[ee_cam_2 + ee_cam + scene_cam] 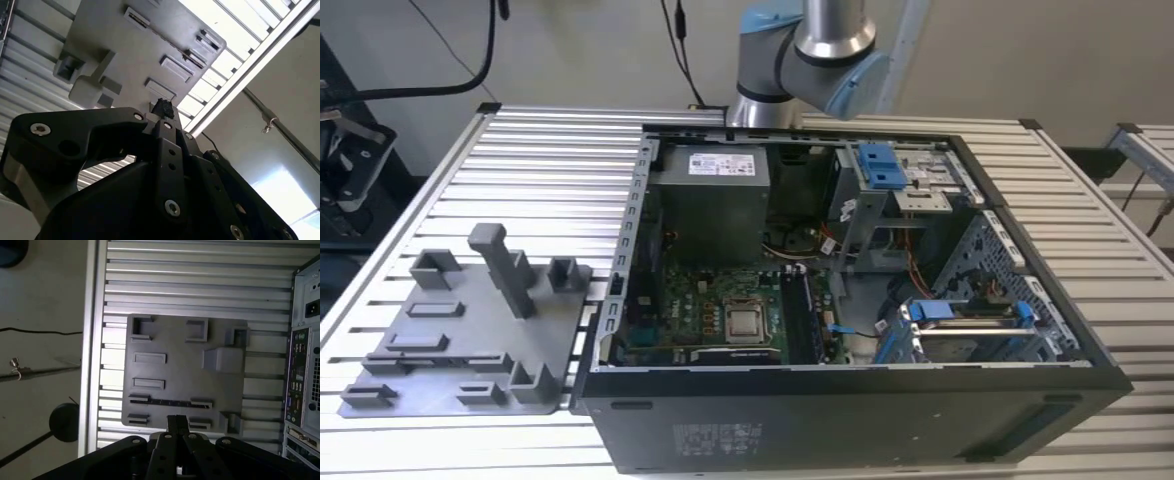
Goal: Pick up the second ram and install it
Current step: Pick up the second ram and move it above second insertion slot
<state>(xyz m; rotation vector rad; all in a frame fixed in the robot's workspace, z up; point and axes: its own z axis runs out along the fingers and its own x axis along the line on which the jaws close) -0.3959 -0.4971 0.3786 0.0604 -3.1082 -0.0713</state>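
Nearest the lens, fingers point(175, 421) drawn narrow, holding nothing. Second ram point(169, 402) sits in a slot of the grey tray point(175, 340) on the table point(190, 290), just beyond the fingertips and apart from them, long axis crosswise to their reach

Silver arm point(834, 25), blue caps point(862, 88); black bolted hand point(163, 107).

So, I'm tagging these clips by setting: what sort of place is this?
Probably a robotics lab or test bench for computer assembly. An open desktop computer case sits on a slatted aluminium table, beside a grey fixture plate with moulded holders, and a robot arm rises beyond the case.
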